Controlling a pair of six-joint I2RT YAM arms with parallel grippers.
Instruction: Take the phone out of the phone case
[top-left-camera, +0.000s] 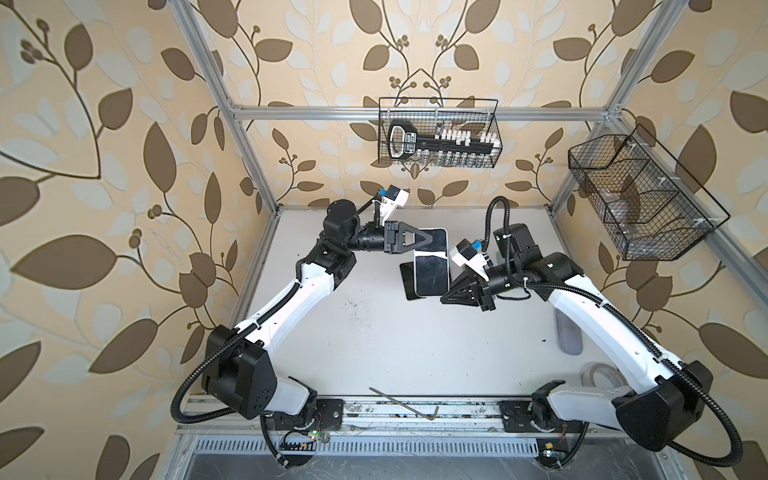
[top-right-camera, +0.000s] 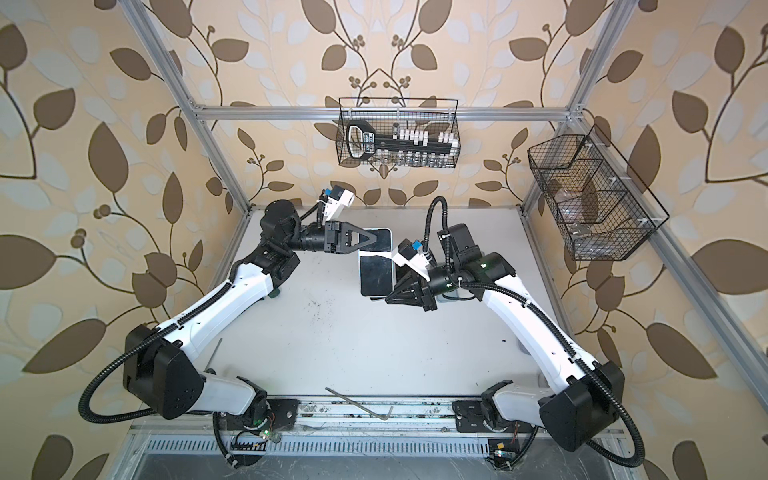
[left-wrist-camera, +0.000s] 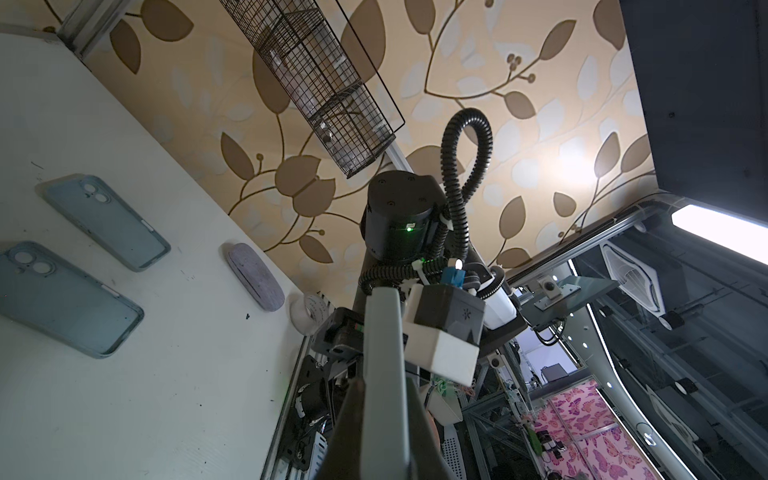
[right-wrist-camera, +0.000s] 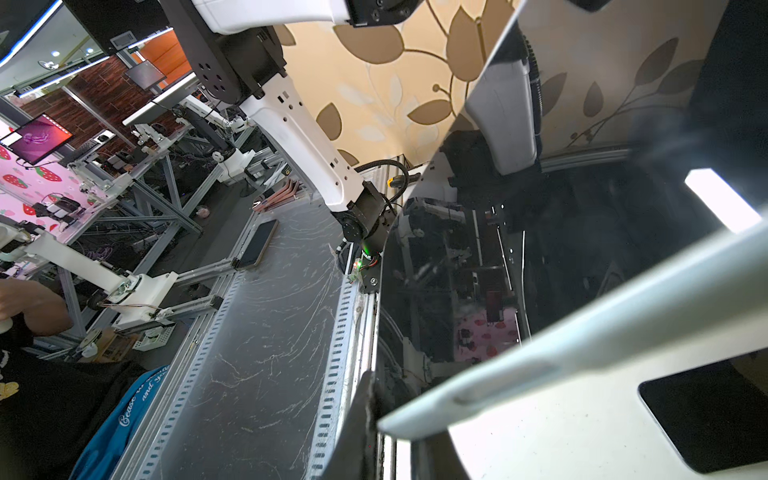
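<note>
Above the middle of the table, in both top views, the phone (top-left-camera: 432, 276) (top-right-camera: 376, 274) shows a black screen with a pale rim. My right gripper (top-left-camera: 444, 298) (top-right-camera: 388, 298) is shut on its near right corner. The right wrist view shows the glossy screen (right-wrist-camera: 540, 249) and the phone's pale side edge (right-wrist-camera: 582, 340) running into the jaws. The phone case (top-left-camera: 438, 239) (top-right-camera: 384, 239) is still around the phone, with my left gripper (top-left-camera: 428, 241) (top-right-camera: 376, 240) shut on its far left part. In the left wrist view its grey edge (left-wrist-camera: 382, 353) stands between the fingers. The pale band across the screen is a reflection.
Two empty pale blue cases (left-wrist-camera: 108, 220) (left-wrist-camera: 62, 299) lie on the table near the right arm. A grey-purple pouch (top-left-camera: 568, 336) and a tape roll (top-left-camera: 600, 374) sit at the right edge. An Allen key (top-left-camera: 403, 405) lies on the front rail. Wire baskets (top-left-camera: 440, 133) (top-left-camera: 640, 195) hang on the walls.
</note>
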